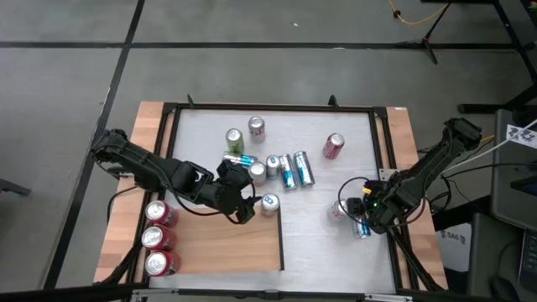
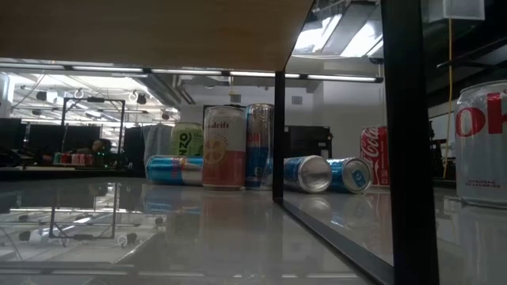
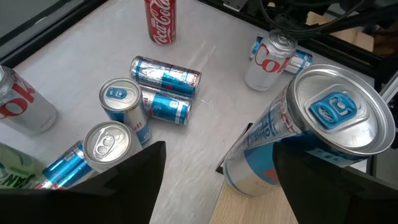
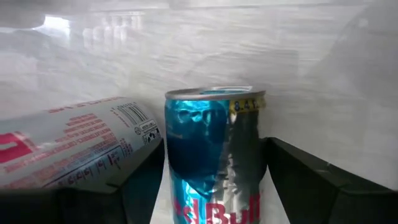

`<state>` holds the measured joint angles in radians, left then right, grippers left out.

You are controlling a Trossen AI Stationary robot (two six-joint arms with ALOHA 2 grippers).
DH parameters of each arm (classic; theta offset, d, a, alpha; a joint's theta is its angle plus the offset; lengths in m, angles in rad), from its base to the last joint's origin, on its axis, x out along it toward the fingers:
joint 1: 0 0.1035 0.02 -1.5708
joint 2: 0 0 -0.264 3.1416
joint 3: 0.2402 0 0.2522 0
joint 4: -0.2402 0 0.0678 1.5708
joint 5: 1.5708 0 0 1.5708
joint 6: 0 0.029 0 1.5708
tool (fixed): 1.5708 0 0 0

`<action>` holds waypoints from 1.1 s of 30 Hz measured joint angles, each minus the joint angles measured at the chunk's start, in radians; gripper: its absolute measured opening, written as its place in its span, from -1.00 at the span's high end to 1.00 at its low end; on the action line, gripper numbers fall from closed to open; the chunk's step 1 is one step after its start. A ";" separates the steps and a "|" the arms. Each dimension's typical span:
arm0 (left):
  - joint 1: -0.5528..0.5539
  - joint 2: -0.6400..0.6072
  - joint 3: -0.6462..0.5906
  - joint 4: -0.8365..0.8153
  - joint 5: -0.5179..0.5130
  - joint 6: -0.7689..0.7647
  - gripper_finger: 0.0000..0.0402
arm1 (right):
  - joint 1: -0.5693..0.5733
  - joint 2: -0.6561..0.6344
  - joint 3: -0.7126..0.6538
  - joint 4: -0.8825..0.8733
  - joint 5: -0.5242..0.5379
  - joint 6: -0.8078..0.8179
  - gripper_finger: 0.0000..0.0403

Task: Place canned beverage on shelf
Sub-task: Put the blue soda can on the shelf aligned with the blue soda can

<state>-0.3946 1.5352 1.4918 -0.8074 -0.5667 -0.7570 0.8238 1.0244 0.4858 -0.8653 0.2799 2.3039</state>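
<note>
The shelf (image 1: 218, 243) is the wood-grain panel at the table's near left. A slim silver-and-blue can (image 1: 269, 202) (image 3: 273, 143) stands upright at its far right corner. My left gripper (image 1: 248, 208) (image 3: 217, 193) is open just left of that can; one finger (image 3: 336, 180) shows in front of the can's side, and whether it touches I cannot tell. Near the right edge, my right gripper (image 1: 367, 216) (image 4: 214, 193) points steeply down, shut on a blue-and-silver can (image 4: 211, 155) (image 1: 362, 228). A white-and-red can (image 1: 340, 210) (image 4: 68, 149) is right beside it. My right gripper pinches the blue-and-silver can by its two long sides (image 4: 177, 174), one finger on each. The fingers come steeply from above and lie across the can. The can's end rim (image 4: 214, 94) points away from the wrist. Whether the can rests on the table I cannot tell.
Three red cans (image 1: 157, 237) stand in a row on the shelf's left side. Several cans, upright and lying, cluster at the table's middle (image 1: 281, 168); a green one (image 1: 235, 139) and an upright red one (image 1: 333, 147) are farther back. A black frame (image 1: 277, 107) rims the table.
</note>
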 joint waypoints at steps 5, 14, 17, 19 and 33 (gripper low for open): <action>0.000 0.000 0.000 0.000 0.000 0.000 -0.47 | 0.000 -0.032 0.000 -0.036 -0.002 0.003 -0.35; 0.000 0.000 0.000 0.000 0.000 0.000 -0.47 | 0.000 -0.047 0.003 -0.120 -0.082 0.022 -0.35; 0.000 0.000 0.000 0.000 0.000 0.000 -0.47 | 0.000 -0.047 0.003 -0.120 -0.133 0.023 -0.35; 0.000 0.000 0.000 0.000 0.000 0.000 -0.47 | 0.000 -0.042 0.003 -0.118 -0.143 0.023 -0.35; 0.000 0.000 0.000 0.000 0.000 0.000 -0.47 | 0.000 -0.038 0.004 -0.118 -0.177 0.019 -0.35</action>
<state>-0.3948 1.5351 1.4920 -0.8074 -0.5665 -0.7574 0.8242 0.9863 0.4896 -0.9833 0.1025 2.3225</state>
